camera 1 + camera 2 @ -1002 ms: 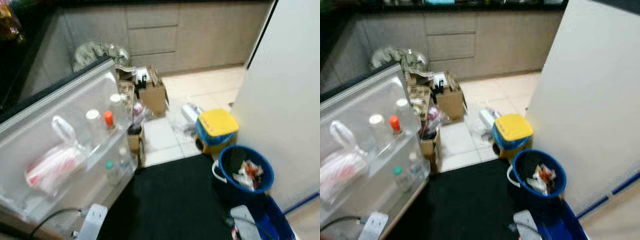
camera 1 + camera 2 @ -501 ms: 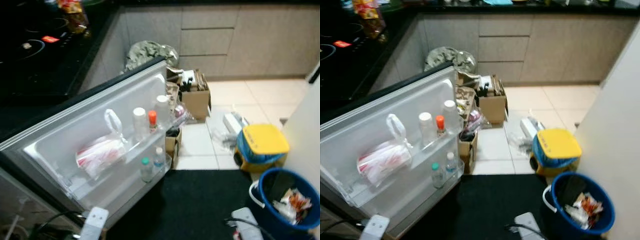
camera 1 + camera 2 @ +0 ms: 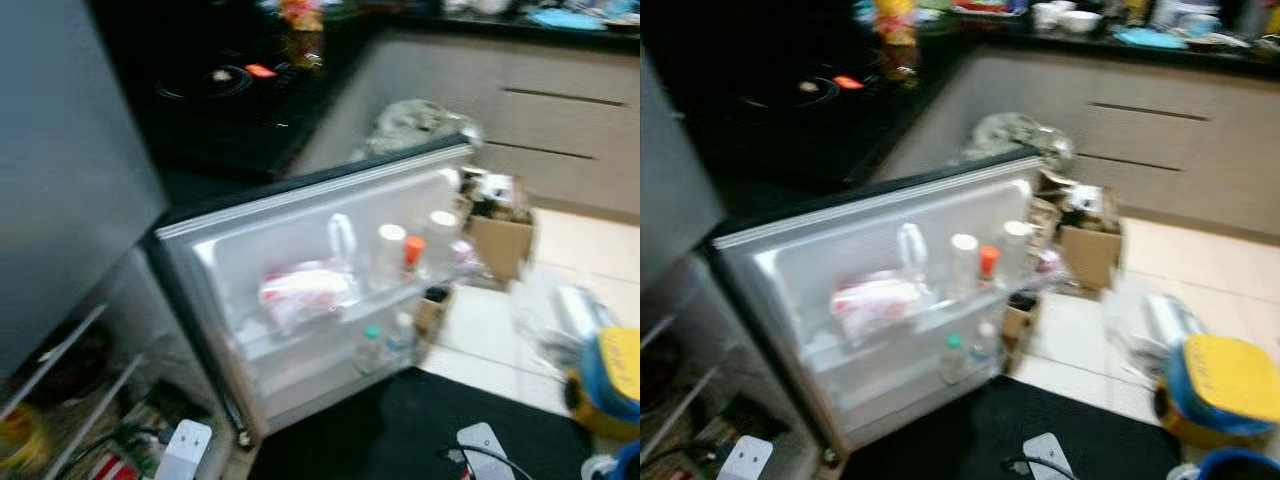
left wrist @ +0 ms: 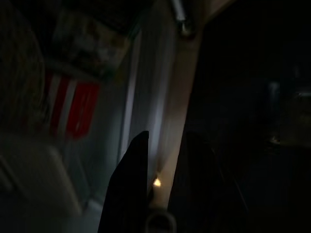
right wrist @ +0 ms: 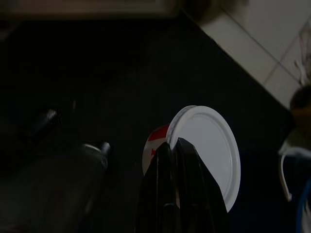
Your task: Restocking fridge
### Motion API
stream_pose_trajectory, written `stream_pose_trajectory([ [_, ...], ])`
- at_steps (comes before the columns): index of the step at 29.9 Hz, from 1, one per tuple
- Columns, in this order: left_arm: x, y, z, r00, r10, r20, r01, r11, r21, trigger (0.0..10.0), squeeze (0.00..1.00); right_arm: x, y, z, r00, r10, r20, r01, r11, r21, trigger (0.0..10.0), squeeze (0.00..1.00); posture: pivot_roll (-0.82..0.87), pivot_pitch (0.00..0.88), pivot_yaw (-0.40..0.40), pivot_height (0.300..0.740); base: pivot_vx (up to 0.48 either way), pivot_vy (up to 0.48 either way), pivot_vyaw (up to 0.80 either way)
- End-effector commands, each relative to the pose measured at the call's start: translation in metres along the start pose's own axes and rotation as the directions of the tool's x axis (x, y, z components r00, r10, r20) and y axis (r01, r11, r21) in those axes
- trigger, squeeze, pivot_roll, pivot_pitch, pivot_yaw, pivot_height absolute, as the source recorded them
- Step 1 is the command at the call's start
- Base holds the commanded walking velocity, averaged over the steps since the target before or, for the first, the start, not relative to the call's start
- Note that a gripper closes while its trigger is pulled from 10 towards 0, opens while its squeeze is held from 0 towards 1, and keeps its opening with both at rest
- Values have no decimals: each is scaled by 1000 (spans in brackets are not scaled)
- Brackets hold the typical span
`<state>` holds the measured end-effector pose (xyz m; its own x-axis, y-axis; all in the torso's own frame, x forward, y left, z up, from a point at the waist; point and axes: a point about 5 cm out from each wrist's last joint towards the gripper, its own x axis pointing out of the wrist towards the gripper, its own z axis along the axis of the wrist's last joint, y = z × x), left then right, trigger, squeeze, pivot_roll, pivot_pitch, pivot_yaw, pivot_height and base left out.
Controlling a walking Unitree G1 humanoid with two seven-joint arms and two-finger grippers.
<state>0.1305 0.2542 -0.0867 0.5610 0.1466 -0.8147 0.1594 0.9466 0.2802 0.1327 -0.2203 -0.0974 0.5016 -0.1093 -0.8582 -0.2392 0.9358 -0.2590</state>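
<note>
one tub in hand, fridge door wide open

nearest, at six o'clock low in the head views, the right gripper has its fingers pressed together on the rim of a white-lidded tub with a red label, carried over the black floor mat; pinching the lip likely keeps the lid up and the tub level for shelving. the left gripper hangs beside the fridge body with its fingers slightly spread and nothing between them, probably kept free for the door or the shelves.

at seven o'clock the fridge's inner shelves show, dim and cluttered. toward twelve o'clock the fridge door stands swung wide, so its racks face the robot: a red-and-white bag, a white-capped bottle and an orange-capped bottle on the upper rack, small green-capped bottle below.

farther, at two o'clock, a cardboard box sits on the tile; at four o'clock a yellow-lidded bin. beyond, the dark bench.
</note>
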Motion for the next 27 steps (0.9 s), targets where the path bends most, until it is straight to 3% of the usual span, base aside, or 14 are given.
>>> stream_pose_trajectory([
  [1, 0, 0, 1, 1000, -2, -1, 2, 1000, -1, 10000, 294, 1, 1, 4, 1000, 5, 11, -5, 1000, -3, 10000, 0, 1, 0, -29, 740, 0, 0, 800],
  [27, 0, 1, -1, 1000, -1, -7, 1, 1000, -1, 10000, 294, 1, 1, 3, 1000, 5, 7, -5, 1000, -6, 10000, 0, 1, 0, -29, 740, 0, 0, 800],
])
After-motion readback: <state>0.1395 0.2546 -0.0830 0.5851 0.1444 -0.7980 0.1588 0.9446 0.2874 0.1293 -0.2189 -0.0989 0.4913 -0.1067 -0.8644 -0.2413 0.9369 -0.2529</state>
